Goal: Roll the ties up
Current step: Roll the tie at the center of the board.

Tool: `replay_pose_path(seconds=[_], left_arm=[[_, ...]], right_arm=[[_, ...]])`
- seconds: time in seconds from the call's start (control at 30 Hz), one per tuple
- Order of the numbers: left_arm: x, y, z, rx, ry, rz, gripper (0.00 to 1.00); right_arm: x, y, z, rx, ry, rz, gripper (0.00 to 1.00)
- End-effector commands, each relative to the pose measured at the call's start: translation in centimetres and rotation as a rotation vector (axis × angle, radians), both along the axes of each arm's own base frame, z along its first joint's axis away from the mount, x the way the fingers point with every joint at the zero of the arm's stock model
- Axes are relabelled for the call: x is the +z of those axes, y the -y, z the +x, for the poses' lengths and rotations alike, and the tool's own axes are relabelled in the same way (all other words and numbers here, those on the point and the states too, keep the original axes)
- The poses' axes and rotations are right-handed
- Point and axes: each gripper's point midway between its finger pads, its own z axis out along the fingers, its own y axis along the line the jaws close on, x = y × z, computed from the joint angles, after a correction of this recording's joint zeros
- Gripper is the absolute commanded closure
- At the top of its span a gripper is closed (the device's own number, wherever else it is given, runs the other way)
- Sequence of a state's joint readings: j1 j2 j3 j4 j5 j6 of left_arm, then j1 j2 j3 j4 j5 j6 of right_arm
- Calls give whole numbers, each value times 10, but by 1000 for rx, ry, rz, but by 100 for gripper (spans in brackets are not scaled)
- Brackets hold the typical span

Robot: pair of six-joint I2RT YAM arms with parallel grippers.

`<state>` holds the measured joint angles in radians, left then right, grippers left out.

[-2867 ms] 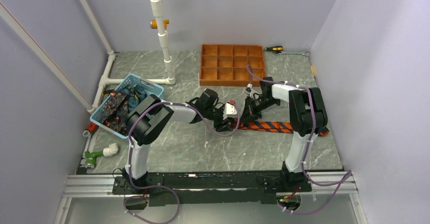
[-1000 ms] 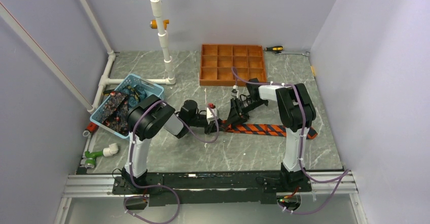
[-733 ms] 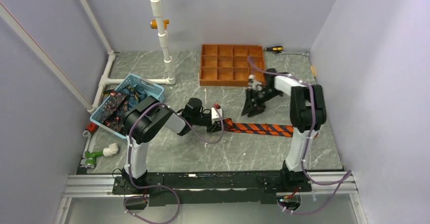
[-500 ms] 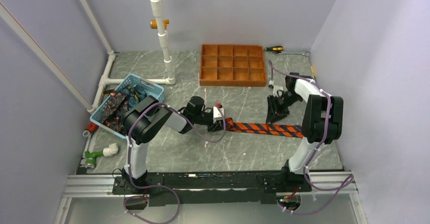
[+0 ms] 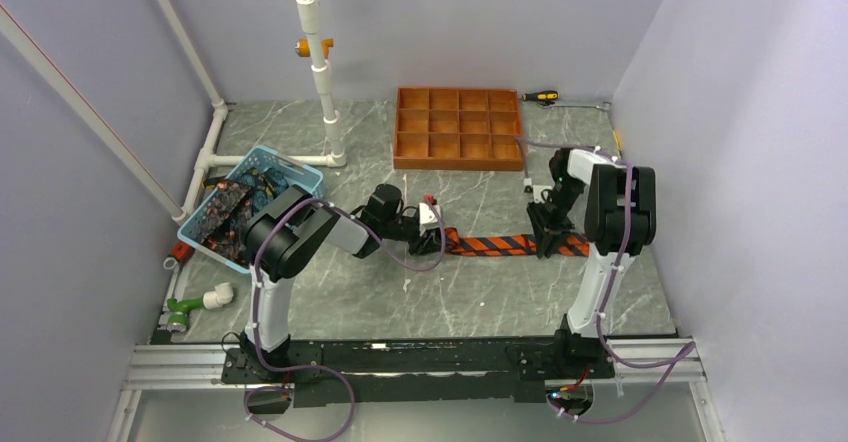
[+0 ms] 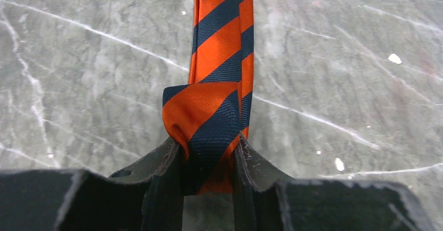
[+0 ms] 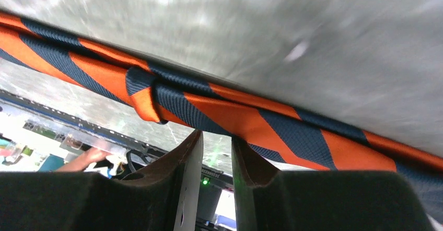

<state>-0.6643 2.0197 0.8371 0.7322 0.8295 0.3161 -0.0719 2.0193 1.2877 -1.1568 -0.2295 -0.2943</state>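
An orange and dark-striped tie (image 5: 500,245) lies stretched left to right on the grey marbled table. My left gripper (image 5: 437,238) is shut on its left end, which is folded back on itself (image 6: 201,111) and pinched between the jaws (image 6: 209,150). My right gripper (image 5: 546,237) hangs over the tie's right part. In the right wrist view its jaws (image 7: 215,139) stand a narrow gap apart with nothing between them. The striped tie (image 7: 251,116) runs just past the tips there. More dark patterned ties (image 5: 230,214) lie in the blue basket.
The blue basket (image 5: 300,170) sits at the left. An orange-brown gridded tray (image 5: 460,127) stands at the back, with a screwdriver (image 5: 541,96) beside it. White pipes (image 5: 322,72) rise at the back left, and a green and white fitting (image 5: 195,304) lies at the front left.
The right arm left the tie's left end, swung out to the right and came down over the tie's right part. The left gripper stayed on the folded end. The tie's right end slid left.
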Motion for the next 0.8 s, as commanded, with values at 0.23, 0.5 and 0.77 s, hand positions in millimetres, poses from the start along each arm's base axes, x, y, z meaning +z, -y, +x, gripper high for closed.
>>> replay_pose_path(seconds=[0.23,0.5,0.77], left_arm=[[-38,-31,10,35,-46,192,100],[-63,-53,0,35,-58,340,100],[-74,-55,-12,-9,-13,430,99]], right_arm=[[-34,22,86,80,237,-33,69],[62,-63,82,-99,375,426,46],[84,-162,81,-193,304,685,41]])
